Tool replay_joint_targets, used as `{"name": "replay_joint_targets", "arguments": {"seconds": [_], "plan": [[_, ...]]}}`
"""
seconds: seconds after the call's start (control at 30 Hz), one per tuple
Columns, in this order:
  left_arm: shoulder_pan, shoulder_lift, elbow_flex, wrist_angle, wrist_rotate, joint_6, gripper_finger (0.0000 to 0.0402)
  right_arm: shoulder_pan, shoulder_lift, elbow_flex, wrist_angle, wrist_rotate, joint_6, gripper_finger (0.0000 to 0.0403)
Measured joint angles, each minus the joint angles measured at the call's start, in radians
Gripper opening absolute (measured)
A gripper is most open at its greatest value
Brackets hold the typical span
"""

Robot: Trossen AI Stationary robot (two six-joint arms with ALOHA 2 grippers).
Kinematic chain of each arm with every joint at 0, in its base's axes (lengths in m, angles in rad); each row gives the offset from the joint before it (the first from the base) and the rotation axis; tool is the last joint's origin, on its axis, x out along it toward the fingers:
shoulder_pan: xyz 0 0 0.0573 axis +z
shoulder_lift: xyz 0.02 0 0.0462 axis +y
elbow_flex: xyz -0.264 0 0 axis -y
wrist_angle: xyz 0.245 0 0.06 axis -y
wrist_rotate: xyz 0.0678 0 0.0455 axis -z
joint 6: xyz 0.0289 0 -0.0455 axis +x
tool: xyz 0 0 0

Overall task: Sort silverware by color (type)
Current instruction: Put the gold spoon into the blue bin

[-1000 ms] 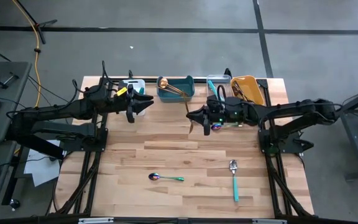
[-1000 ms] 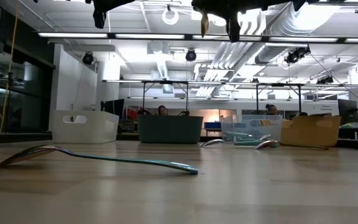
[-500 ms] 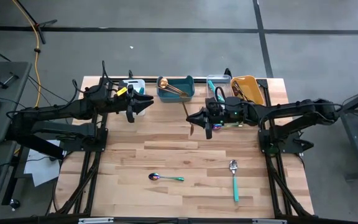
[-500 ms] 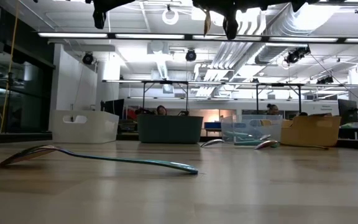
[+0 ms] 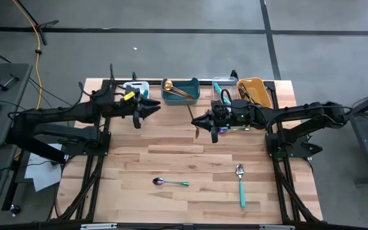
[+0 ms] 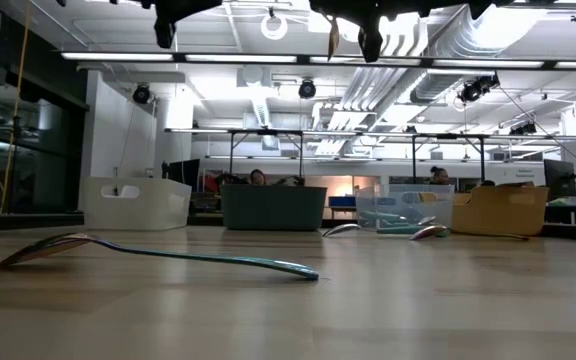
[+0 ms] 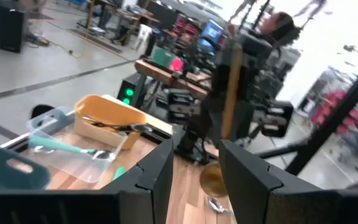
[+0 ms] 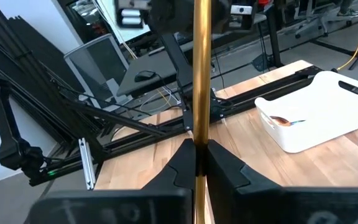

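A: How far along is the sorting?

B: Well along, I'd judge. The teal bin [image 5: 180,90] holds gold pieces, the orange bin [image 5: 253,91] holds dark ones, and the clear bin [image 5: 223,86] has teal-handled ones. The white bin [image 8: 319,111] has something in it too, though I can't make out its colour for certain.

A: What's in hand?

B: The right gripper [image 5: 201,121], raised above the table in front of the teal and clear bins, has its fingers clamped on a gold utensil [image 8: 200,74]. It probably belongs in the teal bin.

A: And the left?

B: The left gripper [image 5: 151,107] hovers near the white bin, fingers apart, holding nothing.

A: What's left?

B: Three on the table [image 5: 171,153]: two iridescent spoons [image 5: 170,183] and a teal-handled spoon [image 5: 241,185], well apart.
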State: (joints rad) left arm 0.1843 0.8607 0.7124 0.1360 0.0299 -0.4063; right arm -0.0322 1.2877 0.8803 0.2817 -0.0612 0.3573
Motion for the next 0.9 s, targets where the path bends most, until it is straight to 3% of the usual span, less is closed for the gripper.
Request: {"name": "replay_joint_targets", "arguments": {"seconds": [0.3, 0.47, 0.9], "plan": [[-0.106, 0.247, 0.000, 0.312, 0.007, 0.131, 0.0124, 0.000, 0.010, 0.001, 0.001, 0.026, -0.003, 0.0009], [-0.121, 0.359, 0.001, 0.485, -0.001, 0.125, 0.0124, 0.000, 0.010, 0.001, 0.021, 0.022, -0.029, 0.0009], [-0.121, 0.535, 0.164, 0.499, -0.004, 0.156, 0.0124, 0.000, 0.011, 0.001, 0.009, -0.002, -0.092, 0.0009]]}}
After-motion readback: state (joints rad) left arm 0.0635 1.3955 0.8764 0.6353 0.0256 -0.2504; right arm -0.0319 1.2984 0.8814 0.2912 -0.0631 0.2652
